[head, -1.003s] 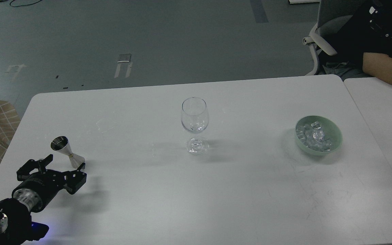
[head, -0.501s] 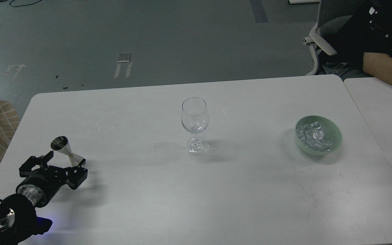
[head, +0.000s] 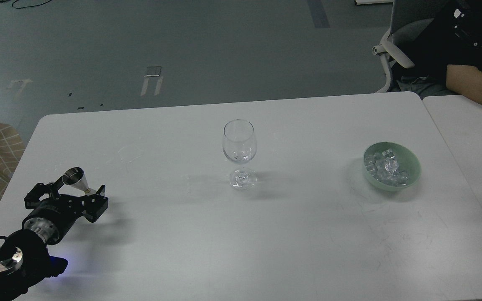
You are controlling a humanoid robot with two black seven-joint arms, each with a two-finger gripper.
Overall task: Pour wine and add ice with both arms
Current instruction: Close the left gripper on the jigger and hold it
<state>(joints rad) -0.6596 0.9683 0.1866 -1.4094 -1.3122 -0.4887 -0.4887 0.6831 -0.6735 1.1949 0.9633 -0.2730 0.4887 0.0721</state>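
The left arm [head: 36,234] comes in over the near left corner of the white table [head: 266,234], and its left gripper [head: 70,193] has its 2 black fingers spread wide, one on each side of a small steel jigger [head: 78,180]. The jigger stands upright, open cup up, with its lower cone hidden between the fingers; whether the fingers press on it I cannot tell, and any wine inside it is not visible. The right gripper is out of sight.

An empty-looking clear stemmed wine glass [head: 239,152] stands upright near the middle of the table, somewhat toward the far edge, well apart from the jigger. The ice [head: 385,167], a heap of clear cubes, lies in a pale green bowl [head: 412,161] near the right edge. A second white table [head: 471,138] sits just beside the right edge, and a person's bare forearm [head: 473,85] rests past the far right corner
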